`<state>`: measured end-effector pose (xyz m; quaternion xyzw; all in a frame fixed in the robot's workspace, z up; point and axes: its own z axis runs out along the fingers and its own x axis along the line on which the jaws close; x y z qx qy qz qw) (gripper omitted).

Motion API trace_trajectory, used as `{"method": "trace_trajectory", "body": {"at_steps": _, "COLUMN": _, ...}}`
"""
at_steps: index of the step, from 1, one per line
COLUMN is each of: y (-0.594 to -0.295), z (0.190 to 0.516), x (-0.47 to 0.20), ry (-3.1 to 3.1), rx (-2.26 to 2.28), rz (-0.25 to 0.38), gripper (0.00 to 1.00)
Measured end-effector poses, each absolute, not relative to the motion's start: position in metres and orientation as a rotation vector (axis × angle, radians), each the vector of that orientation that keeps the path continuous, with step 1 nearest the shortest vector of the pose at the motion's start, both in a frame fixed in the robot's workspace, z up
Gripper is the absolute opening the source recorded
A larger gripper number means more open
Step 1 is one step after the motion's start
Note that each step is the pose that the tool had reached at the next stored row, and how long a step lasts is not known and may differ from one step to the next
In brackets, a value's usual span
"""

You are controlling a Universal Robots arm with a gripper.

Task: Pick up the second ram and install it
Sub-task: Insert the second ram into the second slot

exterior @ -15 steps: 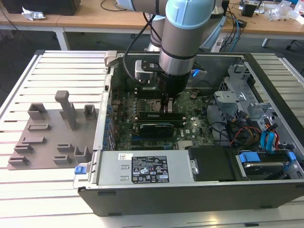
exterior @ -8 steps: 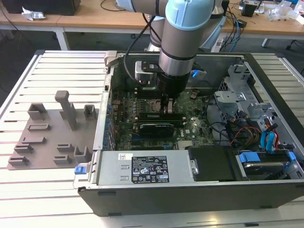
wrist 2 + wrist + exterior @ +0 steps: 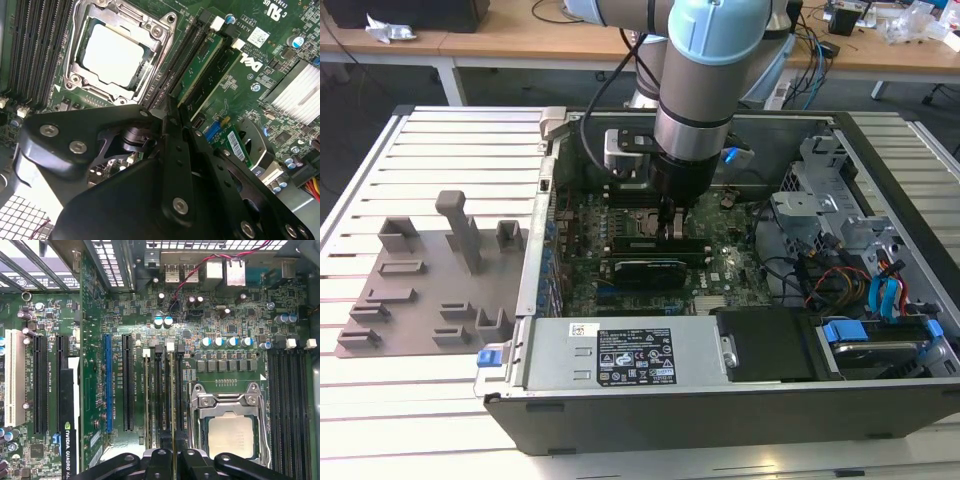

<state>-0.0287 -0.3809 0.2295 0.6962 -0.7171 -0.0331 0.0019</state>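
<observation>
The open computer case (image 3: 550,300) sits on the slatted worktop (image 3: 420,150), its walls hemming in the arm. On the motherboard (image 3: 95,365), the CPU socket (image 3: 230,430) and a black graphics card (image 3: 645,268) crowd the memory slots (image 3: 159,390). The end effector (image 3: 172,462) appears clenched on the second ram (image 3: 172,400), which is seen edge-on over a slot beside the socket. The stick looks light, stiff and fragile, best held by its long edges, clear of the chips.
</observation>
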Motion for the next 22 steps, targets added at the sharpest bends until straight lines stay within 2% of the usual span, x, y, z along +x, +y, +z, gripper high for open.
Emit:
{"method": "trace_trajectory", "body": {"at_steps": 20, "y": -0.3805, "z": 0.2222, "x": -0.0287, "ry": -2.249, "rx": 2.186, "rz": -0.104, "gripper": 0.13}}
{"method": "trace_trajectory", "body": {"at_steps": 21, "y": -0.3804, "z": 0.2221, "x": -0.0287, "ry": -2.249, "rx": 2.186, "rz": -0.104, "gripper": 0.15}}
{"method": "trace_trajectory", "body": {"at_steps": 22, "y": -0.3805, "z": 0.2222, "x": -0.0287, "ry": -2.248, "rx": 2.186, "rz": -0.104, "gripper": 0.21}}
